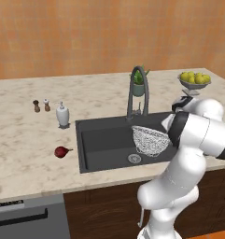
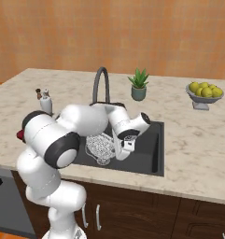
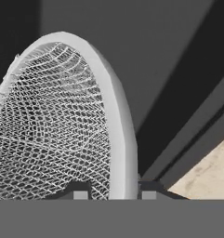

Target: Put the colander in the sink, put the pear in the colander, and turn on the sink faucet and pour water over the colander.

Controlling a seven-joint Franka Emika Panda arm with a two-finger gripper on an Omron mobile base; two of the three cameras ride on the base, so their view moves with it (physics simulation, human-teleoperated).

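Observation:
The colander (image 1: 149, 140), a white-grey mesh bowl, hangs tilted inside the right part of the dark grey sink (image 1: 100, 142), beside the round drain (image 1: 134, 158). My gripper (image 3: 114, 191) is shut on the colander's rim (image 3: 118, 139), with one fingertip on each side of it. From the right base, the hand (image 2: 125, 145) reaches down into the sink (image 2: 151, 151) next to the colander (image 2: 101, 147). The dark red pear (image 1: 61, 151) lies on the counter left of the sink. Behind the basin rises the arched faucet (image 1: 137, 88), its spout above the colander.
A white soap bottle (image 1: 62, 115) and two small shakers (image 1: 41, 106) stand left of the sink. A potted plant (image 1: 140, 83) sits behind the faucet. A footed bowl of yellow fruit (image 1: 194, 80) stands at the back right. My arm's elbow (image 1: 198, 133) overhangs the sink's right edge.

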